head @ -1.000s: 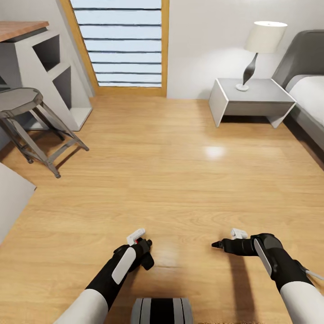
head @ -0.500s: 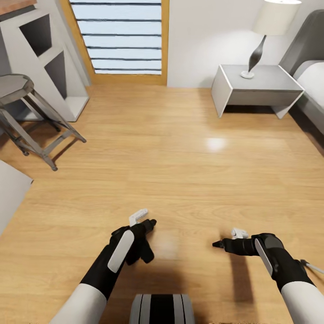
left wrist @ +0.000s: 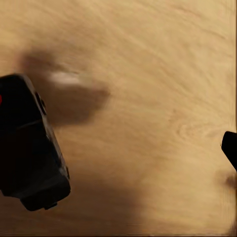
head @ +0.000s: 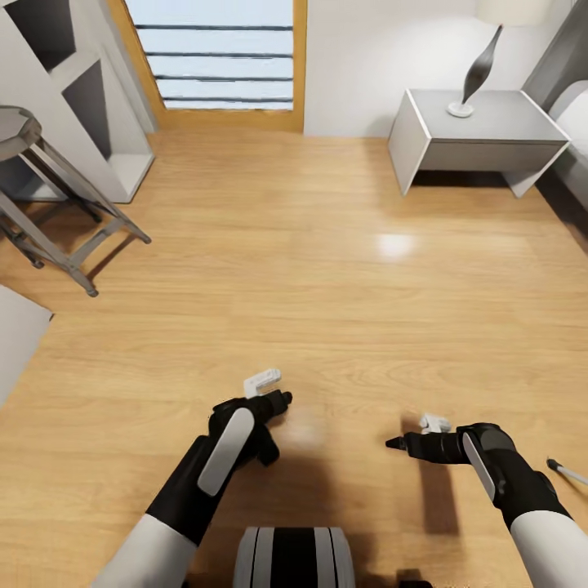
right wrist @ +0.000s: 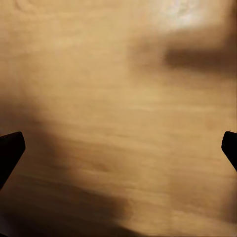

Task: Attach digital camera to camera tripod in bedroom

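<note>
Rolling forward, my view has tipped down and my left pincer (head: 273, 390) has lifted. The camera (left wrist: 29, 148) is held in it. The right pincer gapes wide, empty; I should bring the left one to the tripod.

The small black boxy camera (left wrist: 30, 148) is cut off by the picture's edge, right beside one jaw tip; only a sliver of its red button shows. The white lamp shade (head: 513, 10) is cut off at the top. The grey round stool (head: 49, 196) is cut partly off. A thin silver rod with a black tip (head: 567, 471) runs off the edge past the right jaws.
</note>
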Controlling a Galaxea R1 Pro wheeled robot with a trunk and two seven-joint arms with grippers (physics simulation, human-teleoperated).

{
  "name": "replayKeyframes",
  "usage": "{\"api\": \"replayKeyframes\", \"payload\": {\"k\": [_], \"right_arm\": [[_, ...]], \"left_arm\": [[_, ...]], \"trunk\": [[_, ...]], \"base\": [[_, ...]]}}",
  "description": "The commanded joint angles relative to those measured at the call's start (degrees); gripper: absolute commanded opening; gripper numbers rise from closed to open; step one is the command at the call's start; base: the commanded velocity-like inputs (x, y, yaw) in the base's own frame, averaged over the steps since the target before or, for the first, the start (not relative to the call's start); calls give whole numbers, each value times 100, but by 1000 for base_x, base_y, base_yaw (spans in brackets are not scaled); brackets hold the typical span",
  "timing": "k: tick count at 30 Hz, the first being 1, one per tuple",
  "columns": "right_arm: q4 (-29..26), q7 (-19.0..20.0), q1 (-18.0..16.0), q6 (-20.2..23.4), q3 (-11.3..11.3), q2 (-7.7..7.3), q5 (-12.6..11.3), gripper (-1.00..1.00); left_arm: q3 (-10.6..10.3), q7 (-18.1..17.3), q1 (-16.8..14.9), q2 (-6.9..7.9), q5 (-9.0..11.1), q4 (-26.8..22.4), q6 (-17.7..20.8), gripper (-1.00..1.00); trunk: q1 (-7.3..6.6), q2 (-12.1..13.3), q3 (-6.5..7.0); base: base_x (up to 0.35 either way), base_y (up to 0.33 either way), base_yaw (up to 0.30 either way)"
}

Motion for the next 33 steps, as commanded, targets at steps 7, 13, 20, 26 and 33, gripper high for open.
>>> {"api": "replayKeyframes", "payload": {"k": [7, 13, 20, 26, 33], "right_arm": [[-6, 2, -2, 46, -15, 0, -26, 100], [-27, 8, -3, 53, -18, -6, -51, 100], [-275, 102, -3, 101, -19, -17, -102, 100], [-568, 840, -3, 331, -24, -118, -96, 100], [-746, 2178, -4, 514, -27, -560, -24, 100]], "left_arm": [[-273, 276, -4, 0, 476, -88, -14, 100], [-315, 457, -3, 0, 538, -111, -25, 100], [-333, 657, -3, 0, 549, -183, -18, 100], [-426, 869, -4, 0, 559, -401, 1, 100], [-818, 1246, -3, 0, 587, -537, -24, 100]], "trunk": [[17, -11, -159], [32, -19, -292], [50, -28, -447], [66, -36, -580], [84, -46, -735]], "base": [[0, 0, 0], [0, 0, 0], [0, 0, 0], [0, 0, 0], [0, 0, 0]]}}
